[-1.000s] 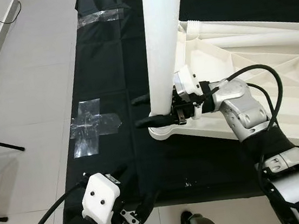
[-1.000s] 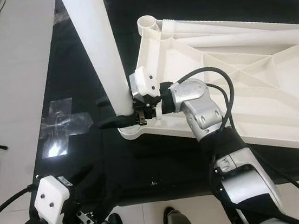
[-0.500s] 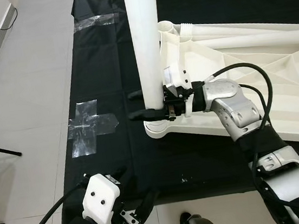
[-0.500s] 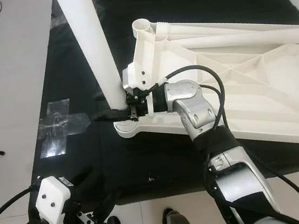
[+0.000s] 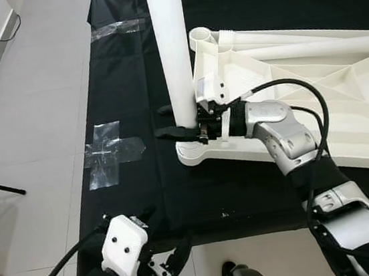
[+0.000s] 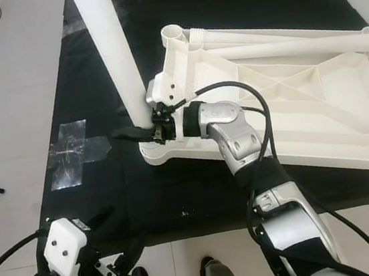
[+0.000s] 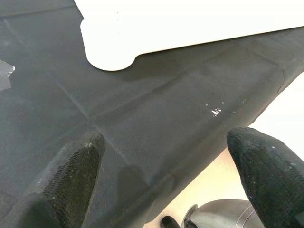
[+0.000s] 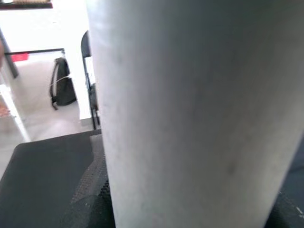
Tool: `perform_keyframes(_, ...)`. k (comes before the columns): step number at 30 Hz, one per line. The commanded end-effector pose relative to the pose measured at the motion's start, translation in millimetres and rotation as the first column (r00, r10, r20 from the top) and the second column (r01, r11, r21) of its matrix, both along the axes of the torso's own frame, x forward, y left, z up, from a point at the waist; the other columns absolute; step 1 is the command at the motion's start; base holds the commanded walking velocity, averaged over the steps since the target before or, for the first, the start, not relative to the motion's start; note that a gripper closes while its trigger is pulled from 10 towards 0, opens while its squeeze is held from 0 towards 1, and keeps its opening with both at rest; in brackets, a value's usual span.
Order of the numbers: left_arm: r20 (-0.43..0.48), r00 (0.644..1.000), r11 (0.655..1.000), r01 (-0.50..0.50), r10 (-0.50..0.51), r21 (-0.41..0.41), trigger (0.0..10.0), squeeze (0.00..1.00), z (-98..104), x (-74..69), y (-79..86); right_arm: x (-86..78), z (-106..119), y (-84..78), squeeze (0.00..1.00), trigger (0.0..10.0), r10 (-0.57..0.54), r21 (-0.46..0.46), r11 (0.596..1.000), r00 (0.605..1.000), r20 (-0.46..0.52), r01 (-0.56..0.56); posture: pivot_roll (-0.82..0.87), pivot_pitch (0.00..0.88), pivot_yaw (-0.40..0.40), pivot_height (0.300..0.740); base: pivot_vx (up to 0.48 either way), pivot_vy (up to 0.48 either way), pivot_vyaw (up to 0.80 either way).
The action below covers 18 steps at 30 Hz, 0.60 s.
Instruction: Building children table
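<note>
Carried further over the upturned white tabletop (image 5: 344,118) than a second ago, the white table leg (image 5: 172,52) is held upright above its near corner socket (image 5: 196,153). It is clamped near its lower end by the right gripper (image 5: 181,119). Nearer the robot, over the black mat (image 5: 122,71), the left gripper (image 7: 166,166) is held with fingers spread apart.
</note>
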<state>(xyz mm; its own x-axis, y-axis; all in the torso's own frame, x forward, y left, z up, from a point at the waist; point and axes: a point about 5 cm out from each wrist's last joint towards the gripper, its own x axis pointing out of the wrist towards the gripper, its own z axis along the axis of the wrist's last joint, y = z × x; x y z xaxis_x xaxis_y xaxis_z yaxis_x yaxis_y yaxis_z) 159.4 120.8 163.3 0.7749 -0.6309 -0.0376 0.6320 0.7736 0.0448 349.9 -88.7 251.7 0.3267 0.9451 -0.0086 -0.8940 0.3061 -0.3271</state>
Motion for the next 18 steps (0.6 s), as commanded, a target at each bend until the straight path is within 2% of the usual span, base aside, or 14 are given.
perform_keyframes(1,-0.017,1.000,1.000,0.004,-0.004,-0.005,10.0,0.00,-4,-2.7,-1.9,3.5,-26,-11.6,0.00,10.0,-0.113,-0.026,0.993,0.989,-0.096,0.111,0.05,0.332,-0.031,0.740,0.000,0.000,0.00)
perform_keyframes(2,-0.017,1.000,1.000,0.003,-0.003,-0.005,10.0,0.00,-4,-2.7,-1.9,0.9,-29,-13.8,0.00,10.0,-0.158,0.000,0.987,0.982,-0.108,0.159,0.04,0.332,-0.034,0.740,0.000,0.000,0.00)
perform_keyframes(5,-0.017,1.000,1.000,0.002,-0.002,-0.005,10.0,0.00,-4,-2.7,-1.8,-1.1,-32,-15.4,0.00,10.0,-0.189,0.016,0.981,0.975,-0.116,0.192,0.04,0.332,-0.035,0.740,0.000,0.000,0.00)
perform_keyframes(6,-0.017,1.000,1.000,0.002,-0.002,-0.006,10.0,0.00,-4,-2.7,-1.8,-5.1,-35,-15.1,0.00,10.0,-0.247,0.064,0.964,0.959,-0.141,0.258,0.04,0.332,-0.036,0.740,0.000,0.000,0.00)
perform_keyframes(8,-0.016,1.000,1.000,0.001,-0.002,-0.007,10.0,0.00,-4,-2.4,-1.9,-16.5,-40,-12.9,0.00,10.0,-0.353,0.149,0.914,0.921,-0.163,0.377,0.04,0.333,-0.035,0.740,0.000,0.000,0.00)
perform_keyframes(10,-0.017,1.000,1.000,0.002,-0.002,-0.005,10.0,0.00,-4,-1.7,-1.1,-28.1,-44,-11.3,0.00,10.0,-0.531,0.181,0.821,0.841,-0.104,0.541,0.03,0.332,-0.031,0.740,0.000,0.000,0.00)
perform_keyframes(11,-0.017,1.000,1.000,0.002,-0.002,-0.005,10.0,0.00,-4,-1.7,-1.1,-28.1,-44,-11.3,0.00,10.0,-0.531,0.181,0.821,0.841,-0.104,0.541,0.03,0.332,-0.031,0.740,0.000,0.000,0.00)
perform_keyframes(13,-0.017,1.000,1.000,0.004,-0.004,-0.004,10.0,0.00,-4,-1.0,-0.7,-38.9,-48,-7.0,0.00,10.0,-0.615,0.180,0.769,0.787,-0.055,0.614,0.03,0.330,-0.027,0.740,0.000,0.000,0.00)
perform_keyframes(14,-0.017,1.000,1.000,0.004,-0.004,-0.004,10.0,0.00,-4,-1.0,-0.7,-38.9,-48,-7.0,0.00,10.0,-0.615,0.180,0.769,0.787,-0.055,0.614,0.03,0.330,-0.027,0.740,0.000,0.000,0.00)
perform_keyframes(15,-0.016,1.000,1.000,0.007,-0.007,-0.003,10.0,0.00,-5,0.4,-0.2,-44.0,-51,-1.2,0.00,10.0,-0.636,0.167,0.760,0.772,-0.012,0.628,0.02,0.326,-0.021,0.740,0.000,0.000,0.00)
perform_keyframes(18,-0.015,1.000,1.000,0.008,-0.008,-0.002,10.0,0.00,-5,1.6,-0.2,-44.1,-52,4.3,0.00,10.0,-0.630,0.154,0.768,0.776,0.009,0.622,0.02,0.320,-0.018,0.740,0.000,0.000,0.00)
